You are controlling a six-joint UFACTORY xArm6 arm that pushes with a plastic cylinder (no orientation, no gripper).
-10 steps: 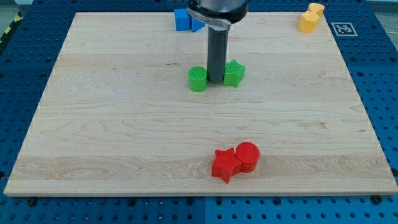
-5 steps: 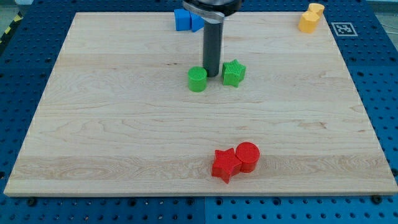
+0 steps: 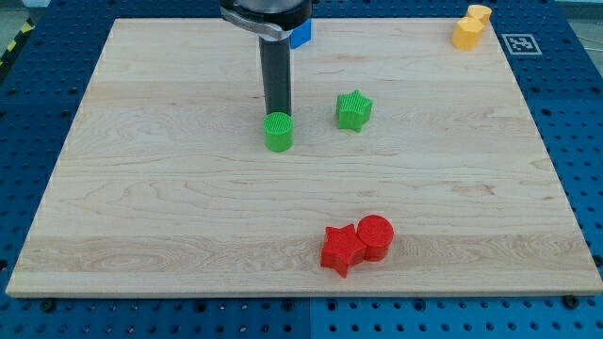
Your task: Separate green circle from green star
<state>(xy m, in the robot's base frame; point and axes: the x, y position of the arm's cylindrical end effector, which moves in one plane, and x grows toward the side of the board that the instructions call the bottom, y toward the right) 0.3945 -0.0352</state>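
Note:
The green circle [image 3: 279, 132] lies on the wooden board [image 3: 141, 188] a little above the middle. The green star [image 3: 353, 110] lies to its right and slightly higher, with a clear gap of bare wood between them. My tip [image 3: 278, 115] is at the top edge of the green circle, touching or nearly touching it, and to the left of the green star. The dark rod rises straight up from there to the view's top.
A red star [image 3: 341, 249] and a red circle [image 3: 375, 235] touch each other near the bottom middle. Two yellow blocks [image 3: 468, 28] sit at the top right corner. A blue block [image 3: 301, 35] shows partly behind the rod at the top.
My tip has moved left from between the two green blocks to the green circle's top edge. The green circle has slid left and down, away from the green star. The star is almost unmoved.

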